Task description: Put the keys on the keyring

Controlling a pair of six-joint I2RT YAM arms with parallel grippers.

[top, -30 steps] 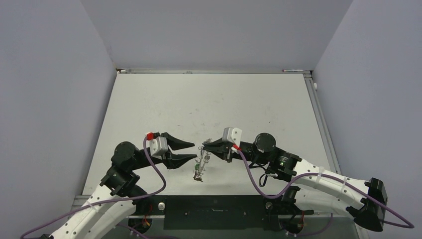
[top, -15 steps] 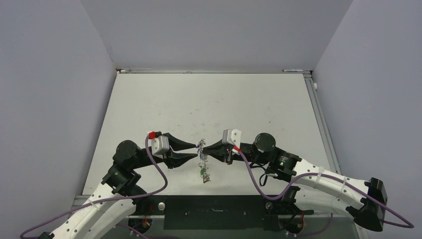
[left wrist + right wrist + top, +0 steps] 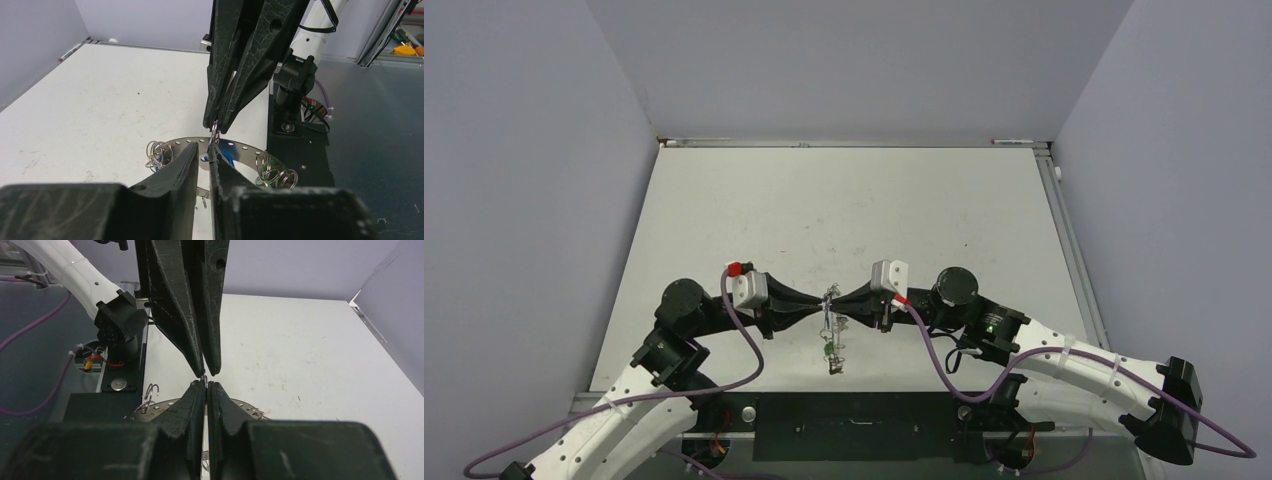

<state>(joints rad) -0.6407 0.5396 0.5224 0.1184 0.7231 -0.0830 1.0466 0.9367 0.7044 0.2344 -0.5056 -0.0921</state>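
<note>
The keyring (image 3: 831, 335), a flat grey band with holes (image 3: 246, 148), hangs above the table between my two grippers, which meet tip to tip. My right gripper (image 3: 837, 308) is shut on a small wire loop on the band's rim (image 3: 215, 132). My left gripper (image 3: 816, 313) faces it with jaws narrowed to a slim gap (image 3: 204, 148), its tips right at that loop; I see nothing clamped between them. A blue tag (image 3: 228, 153) sits just behind the left fingertips. Keys with a green tag (image 3: 829, 349) dangle below. The band also shows in the right wrist view (image 3: 150, 409).
The white table (image 3: 854, 210) stretches behind the grippers, with grey walls on three sides. The black base plate (image 3: 854, 412) and both arm bases lie at the near edge, just below the dangling keys. Purple cables loop beside each arm.
My left gripper has stayed facing the right gripper and its jaws have narrowed from wide open. The keyring has swung slightly to hang straight below the tips.
</note>
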